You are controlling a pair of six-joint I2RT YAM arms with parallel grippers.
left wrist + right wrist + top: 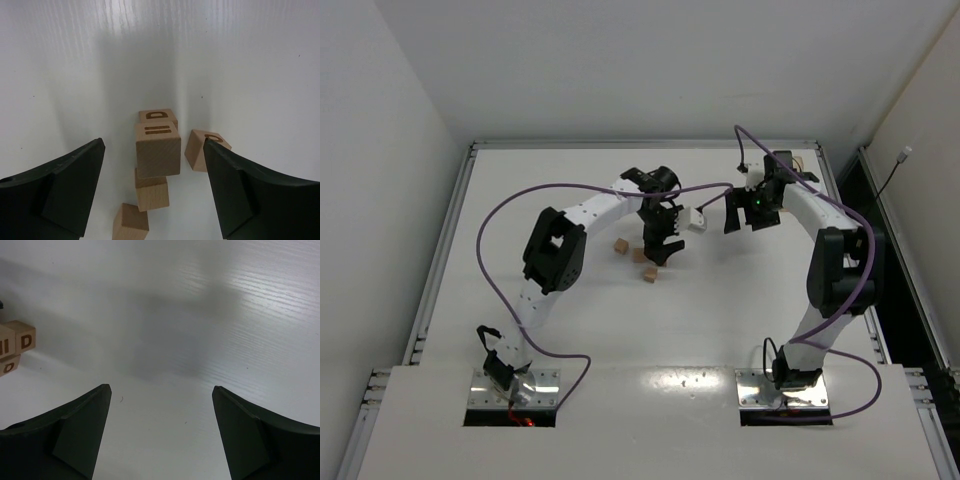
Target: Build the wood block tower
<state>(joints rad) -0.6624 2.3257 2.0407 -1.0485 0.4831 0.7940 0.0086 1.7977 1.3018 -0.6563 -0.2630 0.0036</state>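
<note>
A tower of two wood blocks stands between my left gripper's open fingers. Its top block has two bars on a side face and sits slightly askew on the lower block. Gaps show on both sides, so neither finger touches the tower. Loose blocks lie around it: one marked O to the right, and a plain one in front. From above, the left gripper hangs over blocks mid-table. My right gripper is open over bare table.
The right gripper hovers to the right of the block cluster, whose lettered blocks show at the left edge of its view. A tan object sits partly hidden behind the right arm at the back right corner. A raised rail borders the white table.
</note>
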